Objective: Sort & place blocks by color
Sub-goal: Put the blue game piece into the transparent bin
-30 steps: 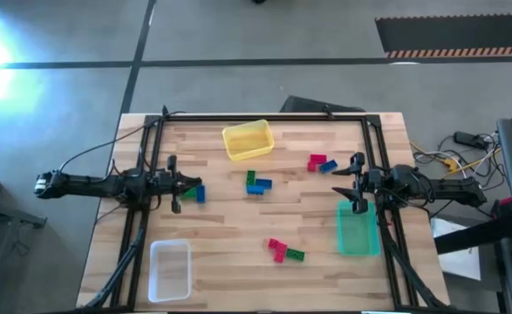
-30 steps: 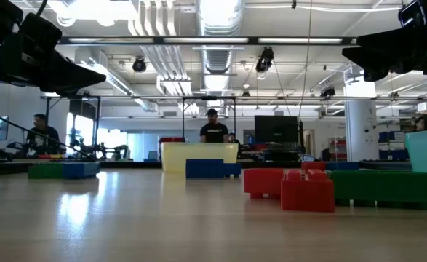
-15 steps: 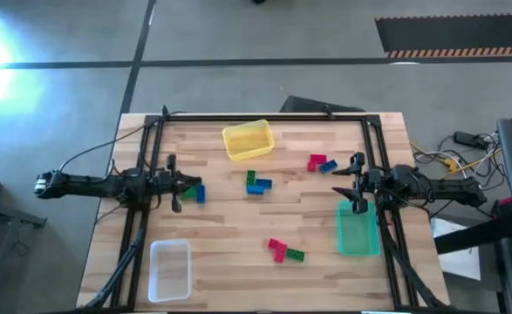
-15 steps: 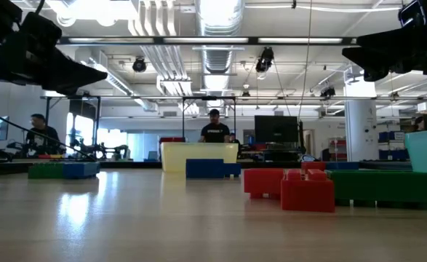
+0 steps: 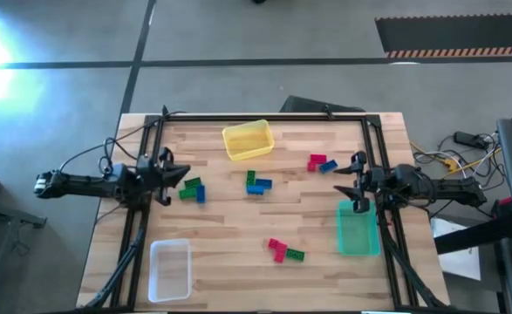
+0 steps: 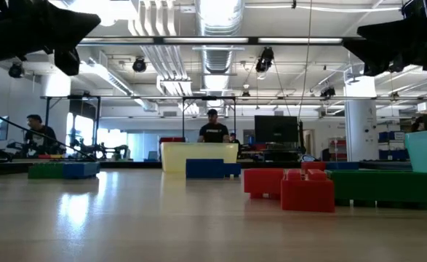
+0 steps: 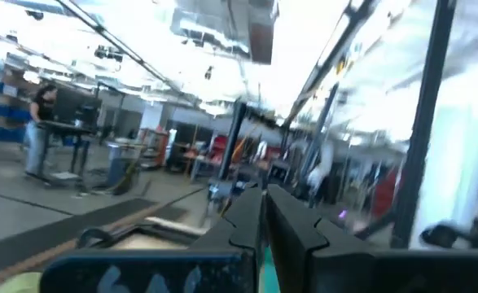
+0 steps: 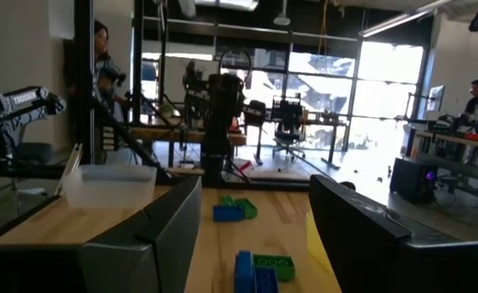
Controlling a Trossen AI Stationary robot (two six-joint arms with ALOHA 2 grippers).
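Small red, blue and green blocks lie in loose groups on the wooden table: a green and blue group [image 5: 192, 189] near my left gripper [image 5: 170, 176], a blue and green group [image 5: 257, 183] at mid-table, a red and blue group [image 5: 321, 163], and red and green ones [image 5: 283, 251] near the front. My left gripper hovers just left of the first group, shut and tipped upward [image 7: 265, 213]. My right gripper [image 5: 358, 184] hangs open above the far end of the translucent green bin [image 5: 353, 230], its fingers wide apart [image 8: 255, 220].
A yellow bin [image 5: 248, 139] stands at the far middle and a clear bin [image 5: 170, 269] at the near left corner. A black frame [image 5: 264, 116] runs along the table's far edge and both sides. People and desks show in the room beyond [image 6: 213, 131].
My left gripper has drawn back toward the table's left edge, risen and tipped upward. The green and blue blocks that it stood over now show fully. The blocks lie where they were, and my right arm has kept still.
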